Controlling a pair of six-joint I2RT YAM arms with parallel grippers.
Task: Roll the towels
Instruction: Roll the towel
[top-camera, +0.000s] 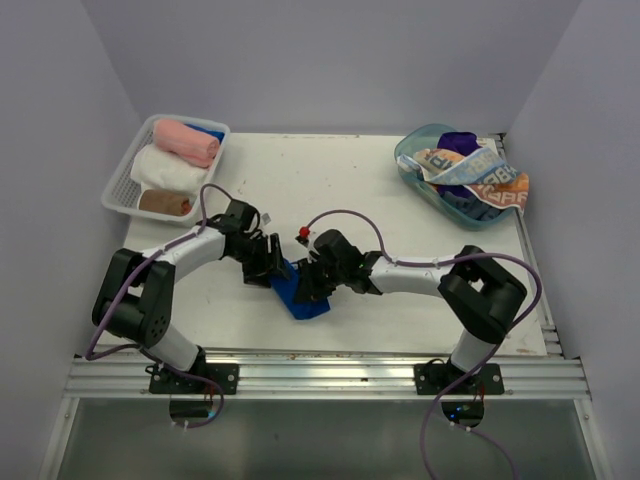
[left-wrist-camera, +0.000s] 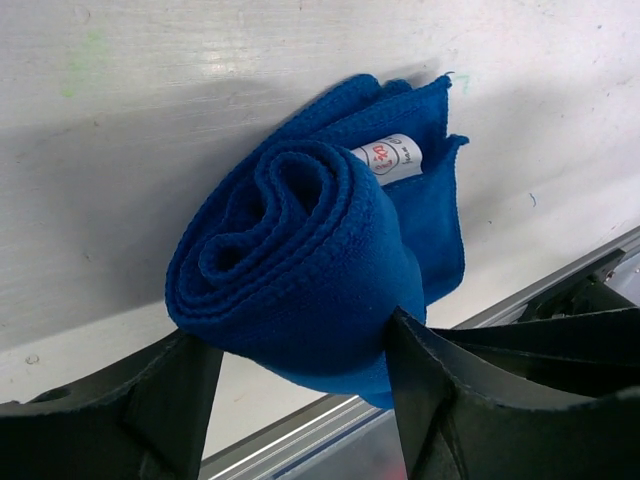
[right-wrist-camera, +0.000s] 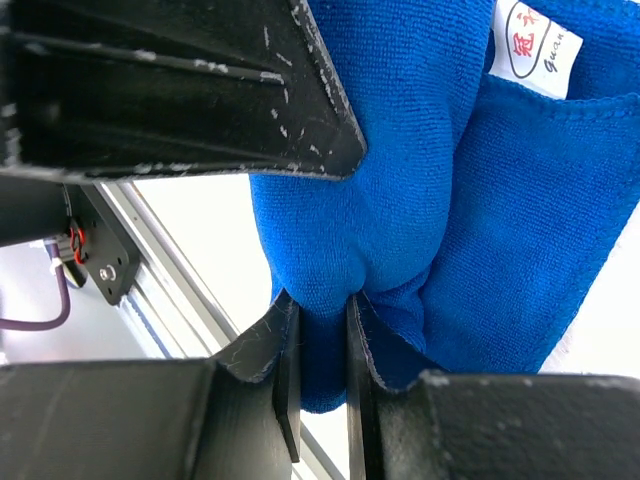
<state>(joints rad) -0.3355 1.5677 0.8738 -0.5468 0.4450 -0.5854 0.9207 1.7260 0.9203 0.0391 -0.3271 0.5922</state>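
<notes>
One table (top-camera: 350, 180), w/ the blue towel (top-camera: 305, 303) toward 6 o'clock of its centre, half rolled. We judge it light, soft and limp, napped enough to resist slipping, apt to spring open; hold it across the roll's flanks, not by the loose tail. Left gripper (top-camera: 270, 262), at 10 o'clock of the towel: jaws astride the roll, touching both flanks; squeezing or only cradling, we cannot tell. Right gripper (top-camera: 316, 277), at 2 o'clock: jaws nearly together, pinching a fold. Hidden: roll's underside, tail's end; care label (left-wrist-camera: 390, 158) print mostly illegible.
</notes>
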